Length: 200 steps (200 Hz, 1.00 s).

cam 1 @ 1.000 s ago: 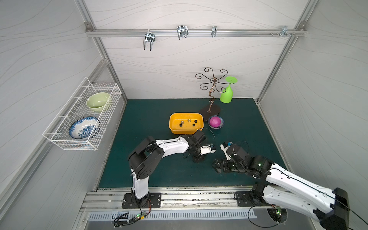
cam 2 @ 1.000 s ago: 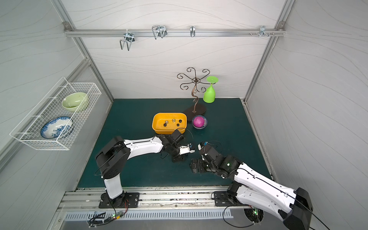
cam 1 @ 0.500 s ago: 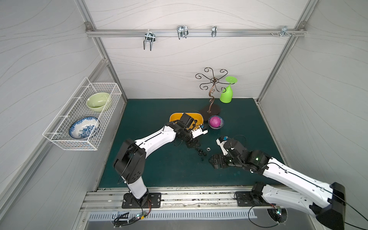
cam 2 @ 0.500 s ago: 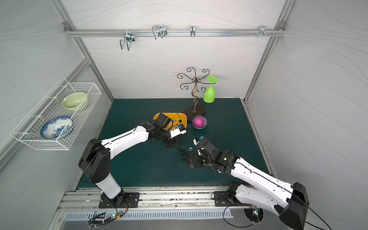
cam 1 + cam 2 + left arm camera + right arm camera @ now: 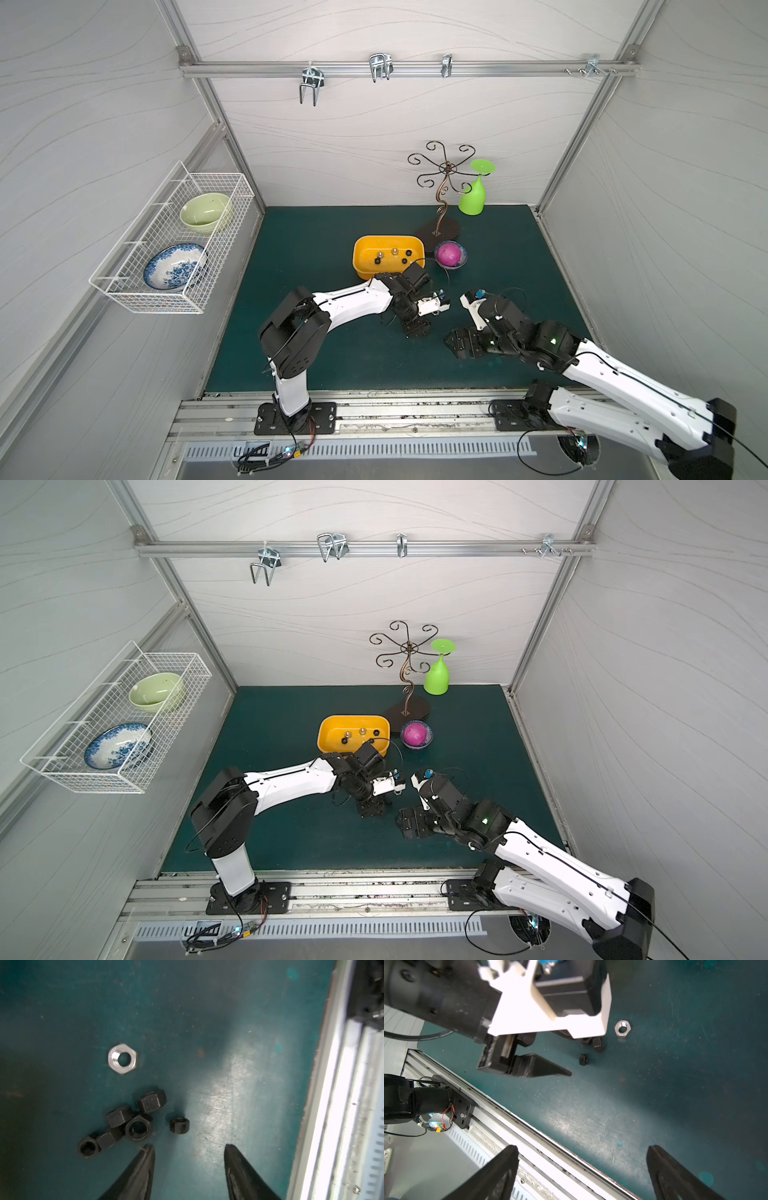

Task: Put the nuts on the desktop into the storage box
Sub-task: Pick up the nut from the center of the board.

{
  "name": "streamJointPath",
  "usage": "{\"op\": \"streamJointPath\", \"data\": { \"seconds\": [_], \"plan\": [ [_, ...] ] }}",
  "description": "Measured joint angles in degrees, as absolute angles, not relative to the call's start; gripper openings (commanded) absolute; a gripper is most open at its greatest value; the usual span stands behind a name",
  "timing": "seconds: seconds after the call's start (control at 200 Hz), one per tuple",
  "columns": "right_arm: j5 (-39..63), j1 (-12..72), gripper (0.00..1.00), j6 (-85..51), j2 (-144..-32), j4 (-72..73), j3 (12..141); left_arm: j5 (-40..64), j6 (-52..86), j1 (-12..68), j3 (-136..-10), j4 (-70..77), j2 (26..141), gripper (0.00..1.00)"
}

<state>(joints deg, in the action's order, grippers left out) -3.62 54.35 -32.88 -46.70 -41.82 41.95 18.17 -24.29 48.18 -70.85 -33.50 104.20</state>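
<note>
With the left gripper [image 5: 188,1148] parted and empty, centre it on the lone black nut [image 5: 179,1125] just beside the black cluster [image 5: 128,1124], then close; the right gripper [image 5: 582,1149] hangs wide open.

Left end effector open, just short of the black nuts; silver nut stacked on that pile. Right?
No. The silver nut lies flat on the desktop, apart from the black nuts, as the left wrist view shows. The left end effector is open just short of them.
</note>
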Motion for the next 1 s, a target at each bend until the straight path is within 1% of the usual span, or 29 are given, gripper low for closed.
{"op": "streamJointPath", "data": {
  "seconds": [0.235, 0.37, 1.001],
  "plan": [
    [-3.6, 54.3, 0.99, -33.5, -45.8, -42.2, 40.9, 14.1, -23.6, 48.8, -75.9, -37.2, 106.5, 0.57],
    [-3.6, 54.3, 0.99, -33.4, -46.5, -42.2, 40.9, 12.9, -23.4, 49.5, -77.5, -38.3, 107.2, 0.52],
    [-3.7, 54.2, 0.99, -34.2, -46.3, -42.3, 40.9, 11.0, -23.6, 51.4, -81.8, -42.8, 114.1, 0.46]
  ]
}}
